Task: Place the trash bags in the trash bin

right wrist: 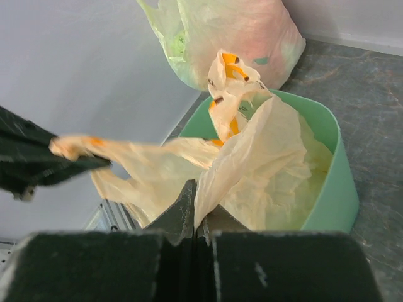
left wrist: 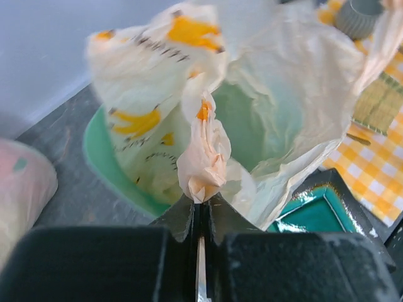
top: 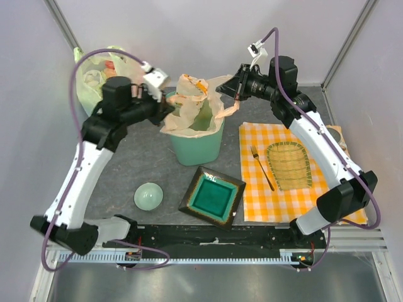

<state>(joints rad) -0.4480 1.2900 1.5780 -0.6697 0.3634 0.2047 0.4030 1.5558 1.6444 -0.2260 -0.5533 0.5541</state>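
The peach-cream trash bag [top: 192, 104] with orange prints lies spread over and into the mint-green trash bin [top: 198, 148] at the table's middle back. My left gripper [top: 169, 107] is shut on a bunched fold of the bag [left wrist: 204, 157] at the bin's left rim [left wrist: 107, 167]. My right gripper [top: 235, 94] is shut on the bag's right edge [right wrist: 252, 151], just right of the bin [right wrist: 337, 189]. The bag hangs stretched between both grippers, its middle sagging into the bin.
A yellow-green bag stuffed with material [top: 101, 69] sits at the back left. A small pale green bowl [top: 148, 195] and a square teal dish [top: 212, 196] lie in front of the bin. A yellow checked cloth [top: 296, 189] at right holds a fork [top: 262, 167] and a woven basket [top: 289, 165].
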